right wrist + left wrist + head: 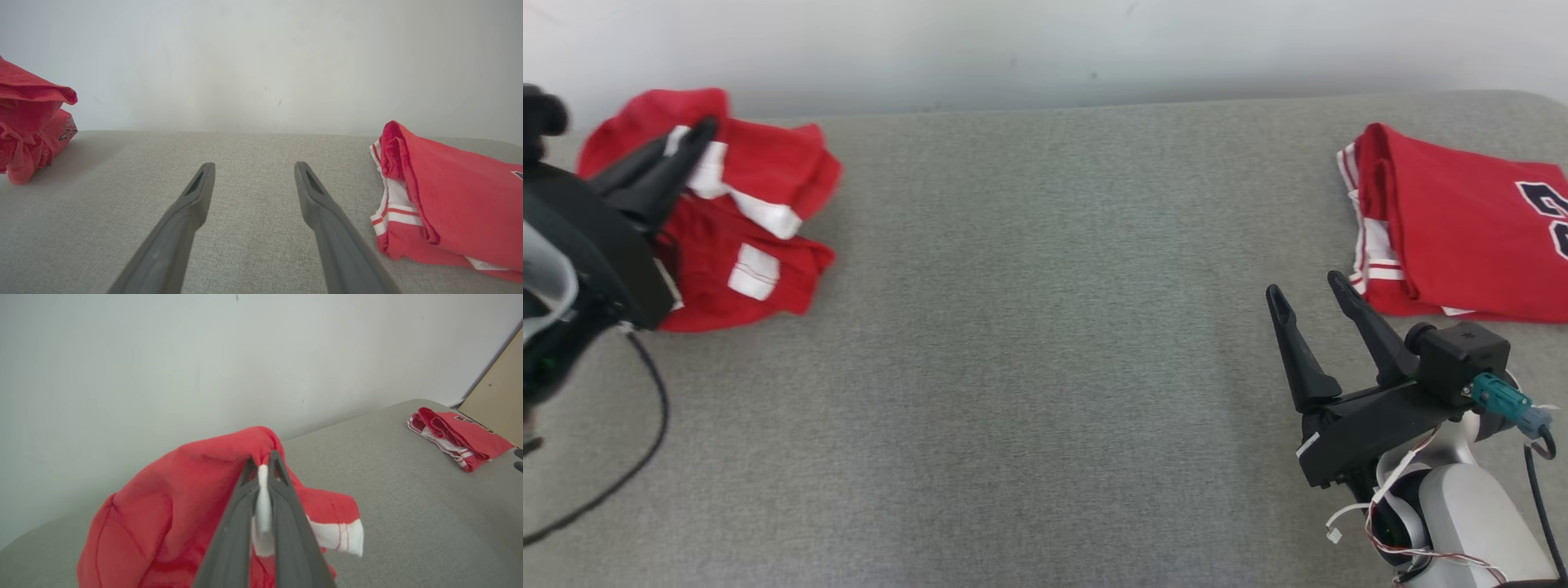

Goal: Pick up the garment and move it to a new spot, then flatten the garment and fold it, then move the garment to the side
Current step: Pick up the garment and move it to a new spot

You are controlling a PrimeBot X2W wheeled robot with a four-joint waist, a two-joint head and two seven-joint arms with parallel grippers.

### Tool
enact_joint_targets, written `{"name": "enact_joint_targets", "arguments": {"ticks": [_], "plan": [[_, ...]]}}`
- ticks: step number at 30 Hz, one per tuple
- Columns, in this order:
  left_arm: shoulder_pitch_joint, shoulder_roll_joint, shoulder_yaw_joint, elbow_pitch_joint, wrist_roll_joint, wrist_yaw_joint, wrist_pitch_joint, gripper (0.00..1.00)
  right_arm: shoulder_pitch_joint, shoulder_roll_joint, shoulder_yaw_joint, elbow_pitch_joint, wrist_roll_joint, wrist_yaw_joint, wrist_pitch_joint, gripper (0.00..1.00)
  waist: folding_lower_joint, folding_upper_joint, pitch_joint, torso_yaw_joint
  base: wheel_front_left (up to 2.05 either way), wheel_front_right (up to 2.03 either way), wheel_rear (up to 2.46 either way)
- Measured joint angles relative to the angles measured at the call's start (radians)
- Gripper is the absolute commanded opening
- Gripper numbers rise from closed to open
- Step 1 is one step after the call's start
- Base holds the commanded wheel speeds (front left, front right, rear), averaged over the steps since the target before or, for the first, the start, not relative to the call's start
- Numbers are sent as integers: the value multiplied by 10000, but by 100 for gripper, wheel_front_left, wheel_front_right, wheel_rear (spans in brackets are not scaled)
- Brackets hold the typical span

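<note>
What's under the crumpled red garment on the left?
The grey cushion shows at the edges of the crumpled garment and presumably continues beneath. The left gripper is shut on its white trim from the side. Anything lying under the pile is covered by cloth.

on a grey fabric surface [1045, 392] a crumpled red garment [768, 175] is laid at left; a folded red jersey [1454, 220] at right

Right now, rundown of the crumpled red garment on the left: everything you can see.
The crumpled garment is red fabric with white bands, bunched in a loose heap, not folded. It lies at the far left of the grey padded surface, near the wall. The left gripper is shut on a white band, holding a fold up.
</note>
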Motion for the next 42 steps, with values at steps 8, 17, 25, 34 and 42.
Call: {"name": "enact_joint_targets", "arguments": {"ticks": [8, 17, 25, 34, 42], "plan": [[-266, -435, -940, -1011, 33, 0, 88, 0, -149, 119, 100, 347, 123, 0, -251, 100, 0, 0, -84, -517, 0, 0, 0], [-379, -1457, -1969, -1104, 27, 0, -104, 0, -231, 194, 207, 629, 213, 0, -570, 100, 0, 0, -54, -1175, 0, 0, 0], [-424, -2522, -2796, -704, 25, 0, -571, 0, -290, 224, 215, 748, 253, 0, -698, 100, 1, 0, 50, -1536, 0, 0, 0], [76, -3868, -3563, 487, 58, 0, -1753, 0, -290, 278, 199, 796, 251, 0, -729, 100, 1, 1, 17, -1619, 0, 0, 0], [532, -4692, -3896, 2063, 485, 0, -3020, 100, -295, 293, 130, 790, 251, 0, -725, 100, 0, 1, 49, -1467, 0, 0, 0]]}}
